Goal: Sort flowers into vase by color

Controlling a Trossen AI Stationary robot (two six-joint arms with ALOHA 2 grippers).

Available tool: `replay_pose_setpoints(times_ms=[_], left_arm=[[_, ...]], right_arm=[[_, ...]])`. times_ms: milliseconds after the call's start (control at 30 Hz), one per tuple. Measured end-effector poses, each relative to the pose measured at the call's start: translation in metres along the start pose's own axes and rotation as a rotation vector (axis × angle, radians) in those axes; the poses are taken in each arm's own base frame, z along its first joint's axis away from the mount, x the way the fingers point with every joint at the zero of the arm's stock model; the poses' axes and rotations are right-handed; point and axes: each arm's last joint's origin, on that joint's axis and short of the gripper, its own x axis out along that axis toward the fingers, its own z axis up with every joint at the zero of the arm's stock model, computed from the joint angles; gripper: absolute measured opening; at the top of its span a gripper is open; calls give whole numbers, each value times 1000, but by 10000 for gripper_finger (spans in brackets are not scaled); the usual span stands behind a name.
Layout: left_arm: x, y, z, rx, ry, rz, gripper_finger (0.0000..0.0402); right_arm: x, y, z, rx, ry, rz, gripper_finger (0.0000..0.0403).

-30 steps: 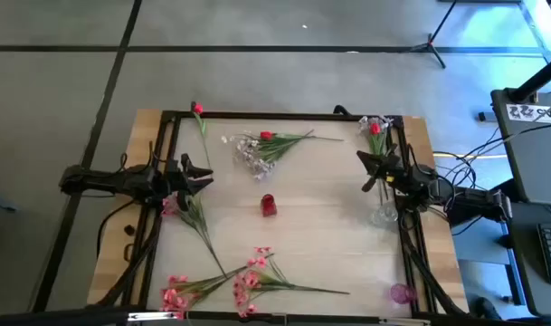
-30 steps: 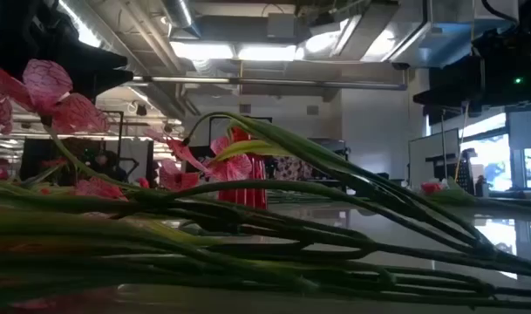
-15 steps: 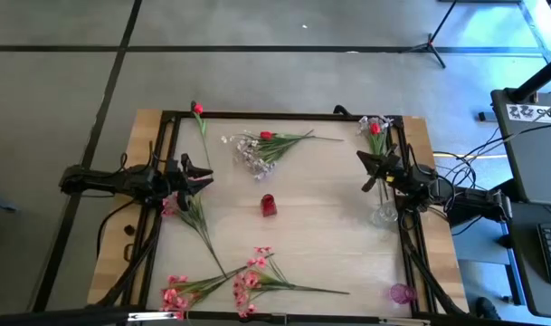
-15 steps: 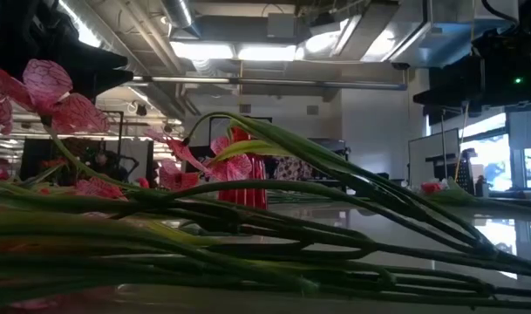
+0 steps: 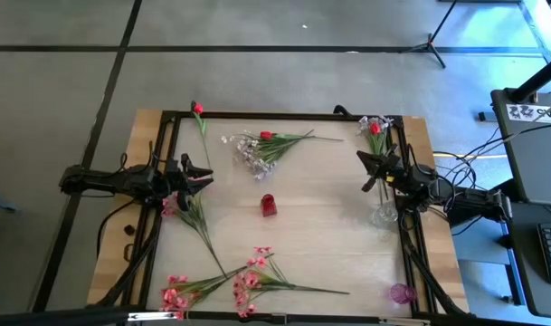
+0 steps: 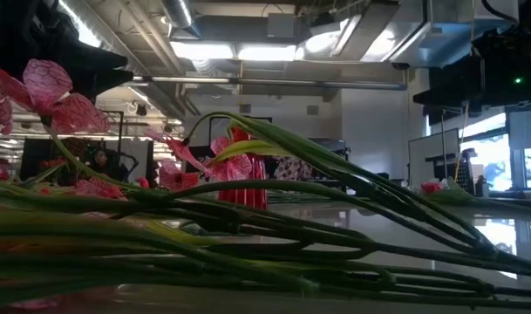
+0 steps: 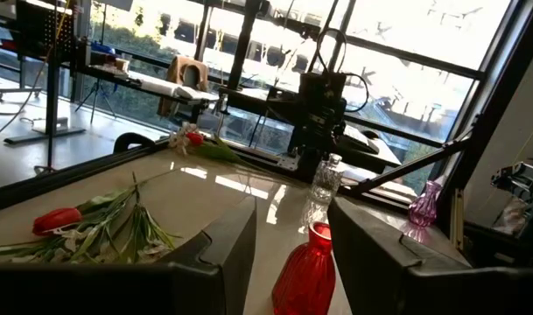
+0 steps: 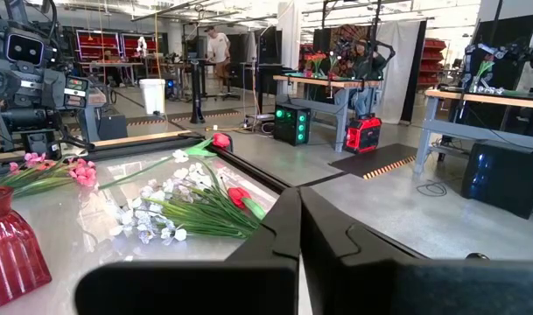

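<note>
The desk point(image 5: 329, 235) carries three vases. A red vase point(image 5: 269, 206) stands near its middle with nothing in it. A clear vase point(image 5: 384, 214) stands at about three o'clock by the right edge, and it is empty; the red and whitish blooms point(image 5: 375, 127) lie on the desk beside it, toward one o'clock. A small purple vase point(image 5: 401, 293) stands at five o'clock, its inside too small to read.

Three red tulips show. One red tulip point(image 5: 197, 110) lies alone at eleven o'clock. A second red tulip point(image 5: 266, 136) lies at twelve o'clock in a bunch with a white sprig point(image 5: 245, 154). The third is the bloom by the clear vase. Pink sprays point(image 5: 248, 276) lie in a heap at six to seven o'clock, perhaps three or four stems, and one more pink bloom point(image 5: 169, 207) with a long leafy stem lies at nine o'clock.

The left end effector point(image 5: 201, 175) hangs at nine o'clock just above that stem, fingers spread and holding nothing. The right end effector point(image 5: 370, 167) sits at three o'clock beside the clear vase, fingers pressed together on nothing.
</note>
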Motion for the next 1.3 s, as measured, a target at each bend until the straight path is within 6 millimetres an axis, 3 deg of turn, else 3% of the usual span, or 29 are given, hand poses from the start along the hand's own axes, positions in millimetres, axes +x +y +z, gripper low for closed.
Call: replay_pose_setpoints(times_ms=[467,633,800,933,1067,1300], left_arm=[[0,0,0,0,0,0,142],[0,0,0,0,0,0,142],[0,0,0,0,-1,0,142],[0,0,0,0,0,0,142],[0,0,0,0,0,0,142],[0,0,0,0,0,0,142]], right_arm=[[0,0,3,33,-28,6,1],[0,4,4,476,-12,169,1],[-1,3,11,649,-74,167,1],[2,8,19,628,-112,315,1],[12,14,16,559,-12,281,6],[45,27,22,381,176,159,95]])
